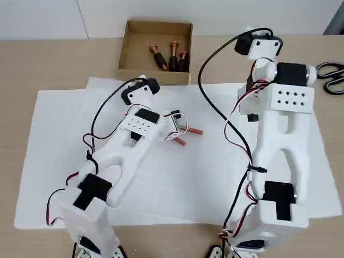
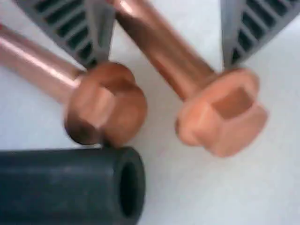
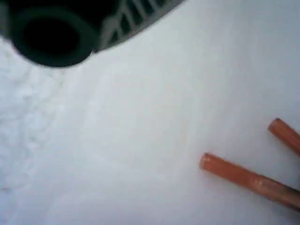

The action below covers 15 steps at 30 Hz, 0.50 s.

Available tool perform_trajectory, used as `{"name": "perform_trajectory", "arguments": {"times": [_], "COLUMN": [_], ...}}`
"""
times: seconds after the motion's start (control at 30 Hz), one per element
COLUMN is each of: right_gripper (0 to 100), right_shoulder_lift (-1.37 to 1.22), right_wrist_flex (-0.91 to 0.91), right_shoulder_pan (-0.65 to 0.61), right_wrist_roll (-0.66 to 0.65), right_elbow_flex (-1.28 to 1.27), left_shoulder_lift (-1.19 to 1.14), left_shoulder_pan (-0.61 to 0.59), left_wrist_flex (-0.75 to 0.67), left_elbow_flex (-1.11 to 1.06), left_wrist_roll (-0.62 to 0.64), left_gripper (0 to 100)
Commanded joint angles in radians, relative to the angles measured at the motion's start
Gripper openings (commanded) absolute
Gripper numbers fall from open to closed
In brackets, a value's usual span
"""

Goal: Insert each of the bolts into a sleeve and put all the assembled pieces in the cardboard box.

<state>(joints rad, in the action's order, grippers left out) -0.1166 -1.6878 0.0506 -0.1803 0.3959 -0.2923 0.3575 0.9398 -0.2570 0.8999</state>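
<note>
Bolts [image 1: 192, 130] of smooth copper, two with flanged heads, lie close together on the soft white sheet [image 1: 64, 161]. A matte black tubular loose sleeve [image 2: 70, 185] lies just beside the darker bolt [image 2: 105, 105]. The left gripper [image 2: 164, 61] stands wide apart, its ribbed grey fingers [image 2: 89, 28] straddling the paler bolt [image 2: 220, 112]. The right gripper [image 1: 251, 113] is clamped on a held sleeve [image 3: 51, 40]. The cardboard box [image 1: 129, 48] holds three assembled pieces [image 1: 173, 56].
</note>
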Motion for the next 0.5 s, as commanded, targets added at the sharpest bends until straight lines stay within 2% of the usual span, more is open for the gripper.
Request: {"name": "perform_trajectory", "arguments": {"times": [0.0, 0.07, 0.3, 0.47], "right_gripper": [0.3, 0.3, 0.3, 0.3], "right_shoulder_lift": [0.056, 0.056, 0.054, 0.054], "right_wrist_flex": [-0.004, -0.004, 0.001, 0.001], "right_shoulder_pan": [0.008, 0.008, 0.008, 0.012], "right_wrist_roll": [0.011, 0.011, 0.012, 0.012], "right_elbow_flex": [0.003, 0.003, -0.029, -0.038], "left_shoulder_lift": [0.006, 0.006, 0.015, 0.157], "left_shoulder_pan": [-0.002, -0.002, -0.002, -0.003], "left_wrist_flex": [-0.012, -0.012, -0.011, 0.064], "left_elbow_flex": [0.038, 0.041, 0.041, 0.042], "left_wrist_roll": [0.008, 0.008, 0.008, -0.006], "left_gripper": [8, 0, 1, 1]}}
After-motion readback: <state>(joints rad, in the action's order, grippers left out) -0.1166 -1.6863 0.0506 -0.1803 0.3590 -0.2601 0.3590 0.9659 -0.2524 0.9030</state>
